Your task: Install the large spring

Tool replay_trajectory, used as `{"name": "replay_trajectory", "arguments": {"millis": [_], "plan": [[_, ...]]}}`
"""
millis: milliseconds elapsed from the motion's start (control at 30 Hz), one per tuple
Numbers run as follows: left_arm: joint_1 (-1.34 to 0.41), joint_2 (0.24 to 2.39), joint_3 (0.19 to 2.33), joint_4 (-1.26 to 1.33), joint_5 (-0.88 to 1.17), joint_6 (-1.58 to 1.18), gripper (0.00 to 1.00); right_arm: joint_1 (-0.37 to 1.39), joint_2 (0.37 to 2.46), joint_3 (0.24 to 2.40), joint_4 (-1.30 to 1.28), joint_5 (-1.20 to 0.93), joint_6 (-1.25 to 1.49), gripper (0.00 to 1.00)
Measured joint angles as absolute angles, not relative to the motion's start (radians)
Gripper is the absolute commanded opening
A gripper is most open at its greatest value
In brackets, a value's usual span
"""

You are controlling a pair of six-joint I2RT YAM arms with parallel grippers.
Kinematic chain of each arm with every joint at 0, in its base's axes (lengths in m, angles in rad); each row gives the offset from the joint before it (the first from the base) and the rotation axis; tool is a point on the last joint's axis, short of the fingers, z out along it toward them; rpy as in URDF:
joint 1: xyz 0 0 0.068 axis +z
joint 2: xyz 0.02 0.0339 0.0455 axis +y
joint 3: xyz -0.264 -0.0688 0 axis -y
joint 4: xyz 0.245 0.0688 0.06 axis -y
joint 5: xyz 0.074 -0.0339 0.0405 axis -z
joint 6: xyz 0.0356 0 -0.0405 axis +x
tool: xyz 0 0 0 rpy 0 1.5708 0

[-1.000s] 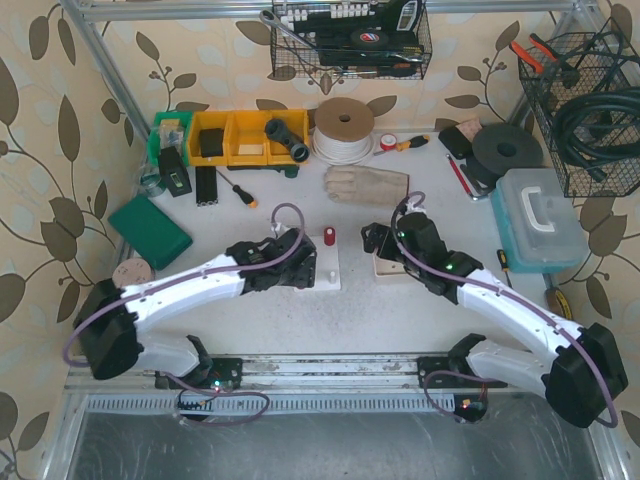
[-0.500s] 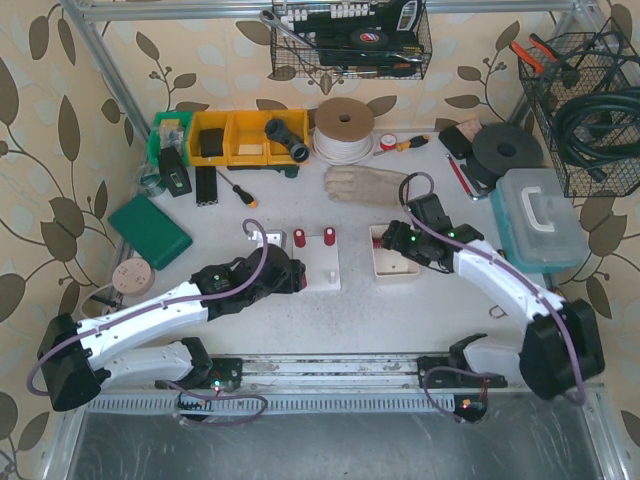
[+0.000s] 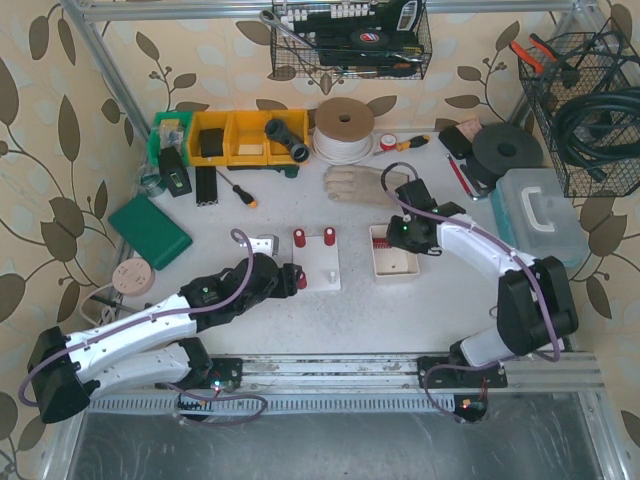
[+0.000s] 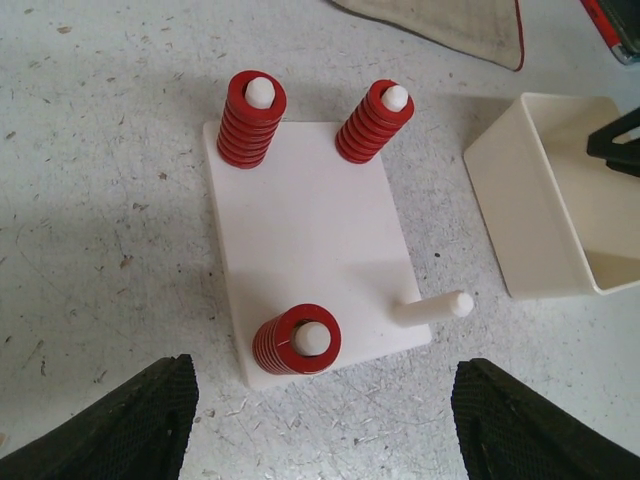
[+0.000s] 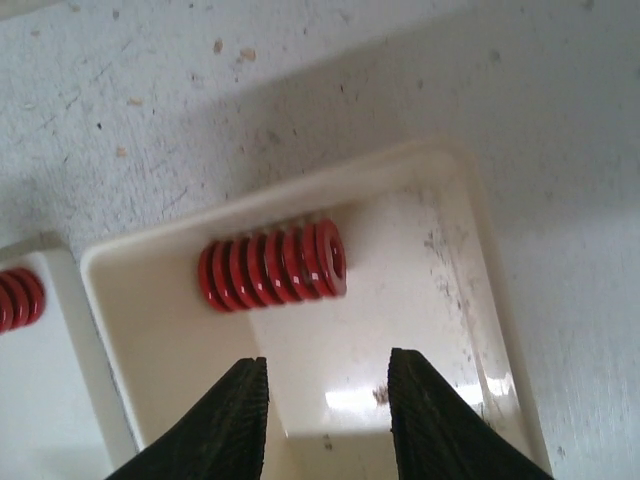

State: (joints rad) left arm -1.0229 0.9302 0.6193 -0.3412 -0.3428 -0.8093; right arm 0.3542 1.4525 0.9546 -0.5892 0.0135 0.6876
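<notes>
A white base plate [image 4: 310, 230] carries three red springs on pegs: two at its far corners [image 4: 252, 118] [image 4: 375, 122] and one at the near left [image 4: 297, 340]. The near right peg [image 4: 432, 308] is bare. My left gripper [image 4: 320, 430] hovers open just short of the plate's near edge, holding nothing. Another red spring [image 5: 272, 265] lies on its side against the far wall of a cream tray [image 5: 480, 300]. My right gripper [image 5: 328, 400] reaches into that tray, open with a gap and nothing between its fingers, just short of the spring. From above, the plate [image 3: 322, 262] sits left of the tray [image 3: 381, 271].
A work glove [image 3: 365, 183] lies behind the plate and tray. A cord spool [image 3: 343, 128] and yellow bins [image 3: 235, 137] line the back wall. A metal bracket [image 3: 262, 243] sits left of the plate, a green pad [image 3: 150, 230] at far left, a plastic case [image 3: 540, 215] at right.
My left gripper has risen a little by the plate's left side. My right gripper has swung to reach into the tray and its jaws have narrowed.
</notes>
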Motion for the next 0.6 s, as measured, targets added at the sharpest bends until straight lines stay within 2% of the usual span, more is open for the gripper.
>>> {"name": "replay_trajectory", "arguments": {"millis": [267,600], "plan": [[-1.023,0.929,0.614,-0.312,-0.365,-0.809,0.72,0.350,1.586,1.007,-0.570,0.034,0.660,0.37],[-1.023,0.945,0.614,-0.309,-0.368,-0.809,0.72,0.348,1.633,1.008,-0.516,0.035,0.653,0.40]]}}
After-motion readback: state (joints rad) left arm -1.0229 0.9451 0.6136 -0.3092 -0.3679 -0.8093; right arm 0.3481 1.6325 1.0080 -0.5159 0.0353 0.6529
